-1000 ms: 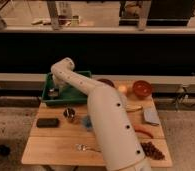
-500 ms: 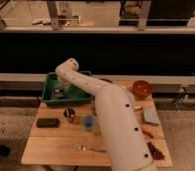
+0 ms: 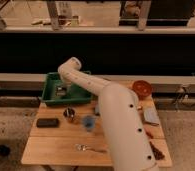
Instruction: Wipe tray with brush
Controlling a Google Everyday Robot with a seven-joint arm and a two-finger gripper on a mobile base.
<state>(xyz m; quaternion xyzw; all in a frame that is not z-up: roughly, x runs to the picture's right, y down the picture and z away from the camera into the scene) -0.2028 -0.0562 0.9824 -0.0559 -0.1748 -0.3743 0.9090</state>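
Nearest, one fork-like utensil lies on the wooden table; beyond it stand one blue cup, one small metal cup and one flat black block. Farther back, one green tray holds the gripper, shut, apparently on the pale brush. One red-brown bowl sits far right.

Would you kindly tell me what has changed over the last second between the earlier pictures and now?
The white robot arm has swung its elbow to the right in the picture, over the large green rectangular plastic tray. The gripper reaches down inside the tray, shut; the brush cannot be made out. The tray, black rectangular block, small metal cup and round red-brown bowl stayed put.
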